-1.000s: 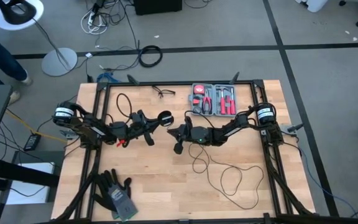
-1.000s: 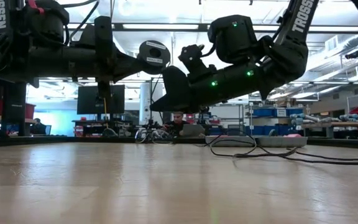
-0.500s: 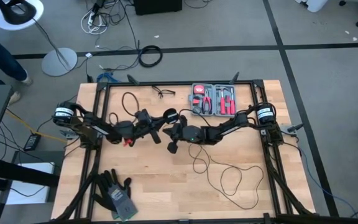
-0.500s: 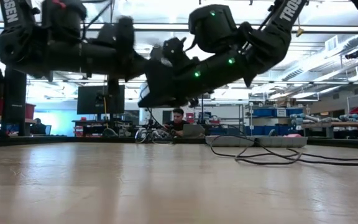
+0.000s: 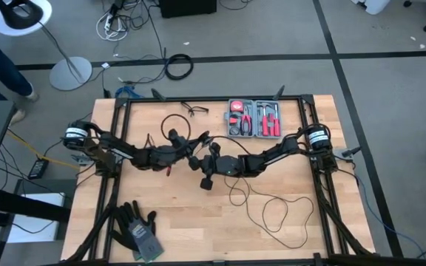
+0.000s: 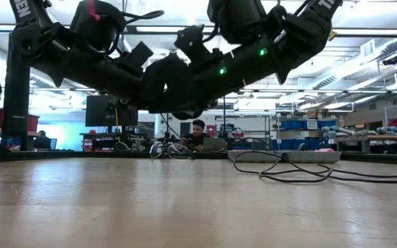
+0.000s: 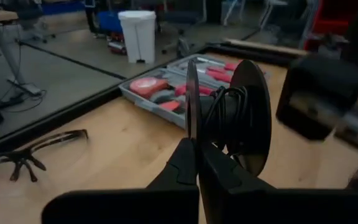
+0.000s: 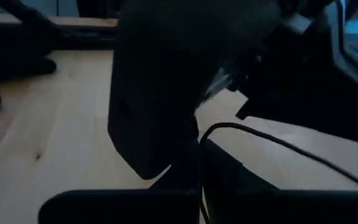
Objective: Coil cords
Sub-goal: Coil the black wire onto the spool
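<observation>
While left end effector (image 7: 197, 163) clamps spool, right end effector (image 8: 199, 163) pinches cable (image 8: 272, 140), both mid-table.

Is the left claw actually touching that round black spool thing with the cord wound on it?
Touching. In the left wrist view, the left gripper is shut on the spool's thin front disc.

thin black cord (image 5: 261, 210) on pale wood-grain table (image 5: 198, 229); grey tool case (image 5: 254, 118) with red handles; dark grey gloves (image 5: 135, 225).
</observation>
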Controlling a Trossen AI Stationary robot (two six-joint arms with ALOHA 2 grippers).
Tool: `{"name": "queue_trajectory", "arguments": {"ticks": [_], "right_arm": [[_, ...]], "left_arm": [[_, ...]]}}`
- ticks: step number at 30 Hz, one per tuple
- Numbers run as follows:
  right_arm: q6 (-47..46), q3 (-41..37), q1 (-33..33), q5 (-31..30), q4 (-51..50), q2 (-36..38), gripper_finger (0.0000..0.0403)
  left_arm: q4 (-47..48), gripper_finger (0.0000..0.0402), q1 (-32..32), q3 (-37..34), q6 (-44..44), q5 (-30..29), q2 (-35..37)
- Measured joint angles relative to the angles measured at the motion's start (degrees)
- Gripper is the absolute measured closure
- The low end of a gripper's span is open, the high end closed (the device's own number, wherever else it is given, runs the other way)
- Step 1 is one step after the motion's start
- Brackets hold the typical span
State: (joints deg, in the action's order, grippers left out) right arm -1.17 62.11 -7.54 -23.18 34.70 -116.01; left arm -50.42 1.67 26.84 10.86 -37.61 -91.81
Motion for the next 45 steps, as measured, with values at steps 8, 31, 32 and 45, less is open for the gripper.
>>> {"name": "queue_trajectory", "arguments": {"ticks": [8, 31, 32, 45], "right_arm": [[1.49, 0.08, -0.28, -1.68, -8.60, 5.94, 0.0403], [-13.24, -9.72, -0.79, -15.63, -27.63, 17.95, 0.0402], [-13.52, -11.23, -0.95, -13.47, -22.95, 17.79, 0.0401], [-9.61, -16.72, 0.47, 0.01, 4.14, 10.13, 0.0332]], "left_arm": [[7.85, 0.0401, -0.04, 0.34, -0.21, 2.73, 0.00], [-13.14, 0.0401, 2.28, -7.60, 5.91, 13.93, 3.60], [-16.45, 0.0401, 2.37, -8.97, 5.93, 14.00, 3.56], [-30.65, 0.0401, 2.47, -13.90, 5.55, 7.52, 3.58]]}}
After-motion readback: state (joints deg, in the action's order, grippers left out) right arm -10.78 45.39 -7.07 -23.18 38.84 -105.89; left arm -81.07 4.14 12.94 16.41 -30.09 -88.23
